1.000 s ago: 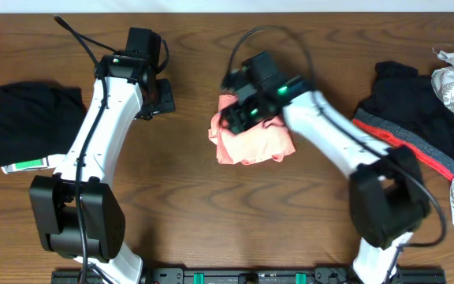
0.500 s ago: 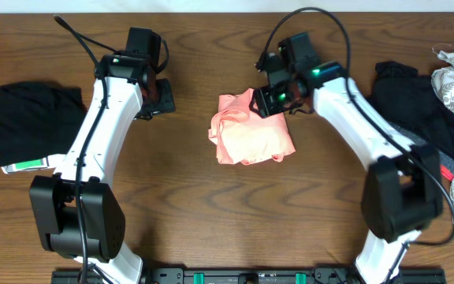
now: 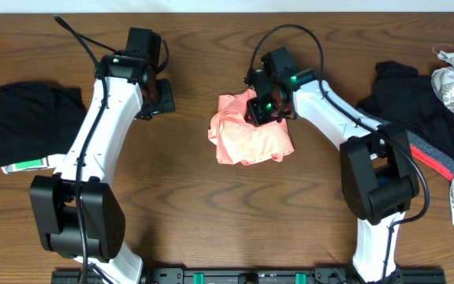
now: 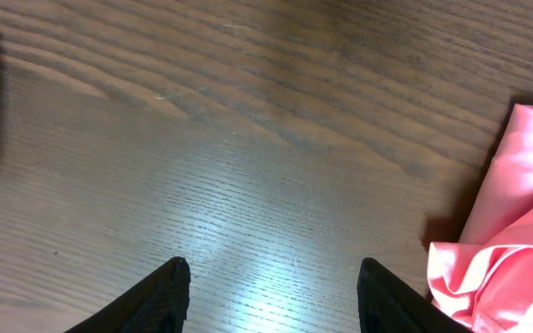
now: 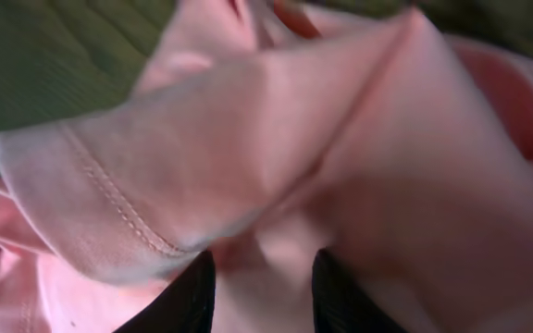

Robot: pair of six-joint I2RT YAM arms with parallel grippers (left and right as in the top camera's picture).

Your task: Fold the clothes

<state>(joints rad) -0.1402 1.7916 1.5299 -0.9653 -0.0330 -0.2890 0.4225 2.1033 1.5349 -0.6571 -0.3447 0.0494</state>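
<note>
No legible text, brand, number or sign in any view. Green-white label (image 3: 28,166) beside black garment (image 3: 26,122): print unreadable.

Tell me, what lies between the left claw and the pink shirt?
Only bare table separates the left claw from the shirt, as the left wrist view shows.

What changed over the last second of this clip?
The right gripper swung from the upper left of the crumpled salmon-pink T-shirt out past its upper right, then back onto that edge; grip unclear. T-shirt, open left gripper and folded black garment stayed put.
</note>
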